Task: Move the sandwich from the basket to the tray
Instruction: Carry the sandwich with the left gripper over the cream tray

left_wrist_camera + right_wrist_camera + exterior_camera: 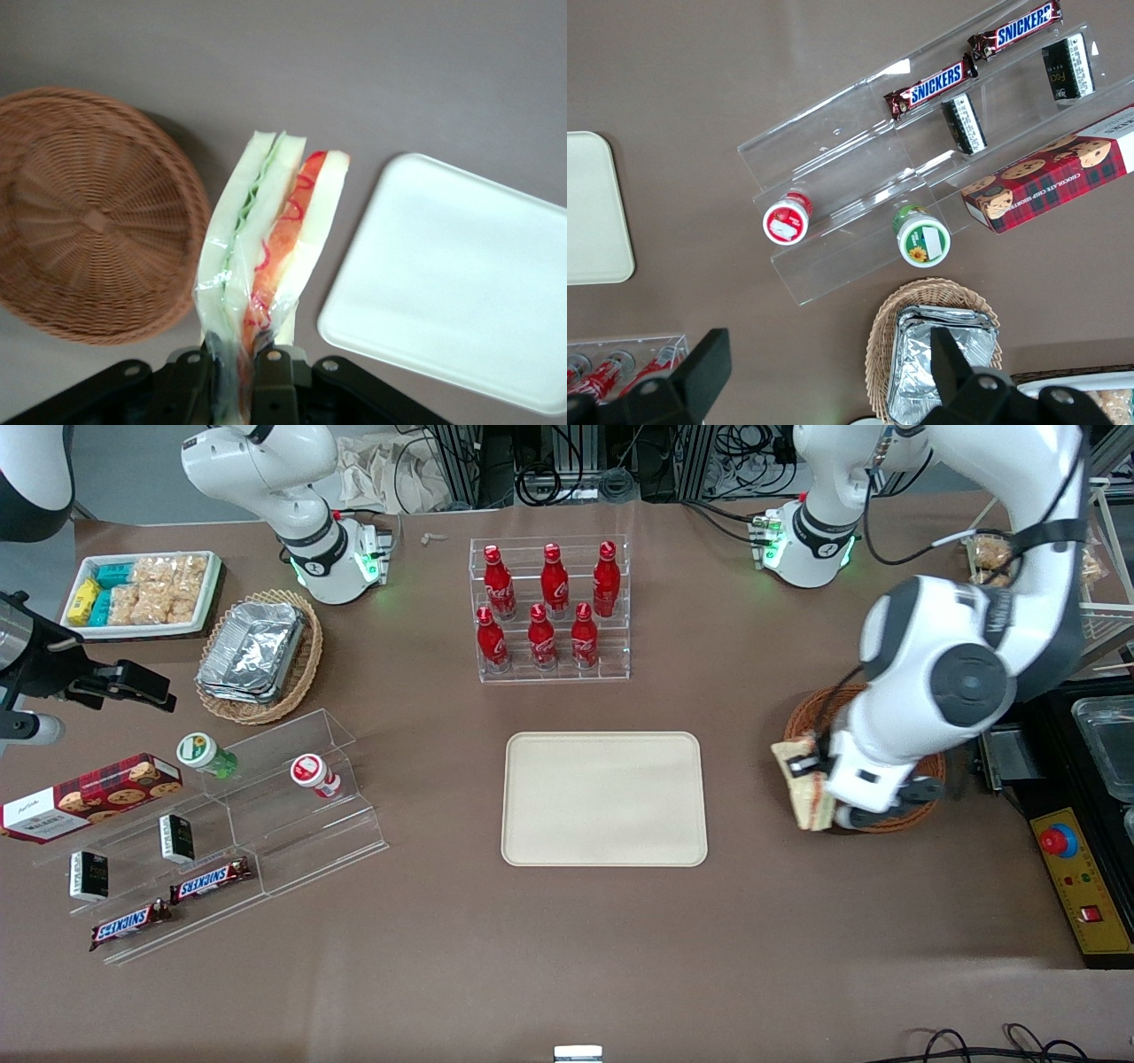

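Sandwich, wrapped in clear film, held up off the desk at the rim of the basket on the side facing the tray, long axis running straight out from the fingers with bread and red-green layers edge-on to the wrist camera. Pinched at its near end by the claw, fingers drawn in close on either side of the wedge. Basket otherwise bare inside; tray flat on the desk, near but apart.
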You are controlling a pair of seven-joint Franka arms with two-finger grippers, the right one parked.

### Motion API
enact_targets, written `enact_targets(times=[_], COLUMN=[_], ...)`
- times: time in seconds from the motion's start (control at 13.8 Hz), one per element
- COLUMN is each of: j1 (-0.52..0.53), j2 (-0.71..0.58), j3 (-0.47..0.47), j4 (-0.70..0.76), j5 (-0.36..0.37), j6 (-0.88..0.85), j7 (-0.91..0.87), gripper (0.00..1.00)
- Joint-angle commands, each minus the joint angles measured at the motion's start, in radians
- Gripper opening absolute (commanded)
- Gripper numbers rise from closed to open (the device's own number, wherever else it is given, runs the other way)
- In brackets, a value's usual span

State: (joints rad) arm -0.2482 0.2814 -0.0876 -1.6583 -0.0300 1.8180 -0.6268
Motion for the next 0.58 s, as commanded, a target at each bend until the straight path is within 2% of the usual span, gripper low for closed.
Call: enact_targets(times=[0.0, 0.15, 0.51], j1=[-0.078, -0.127, -0.206], j2=[0.086, 0.165, 0.34], j3=[0.012, 0.012, 0.012], j4=[0.096, 0.155, 0.175], j5=[-0.056, -0.062, -0.057], j6=[-0.032, -0.032, 0.055], j7=[-0.042, -0.031, -0.057], gripper=[0.11, 0.12, 0.13])
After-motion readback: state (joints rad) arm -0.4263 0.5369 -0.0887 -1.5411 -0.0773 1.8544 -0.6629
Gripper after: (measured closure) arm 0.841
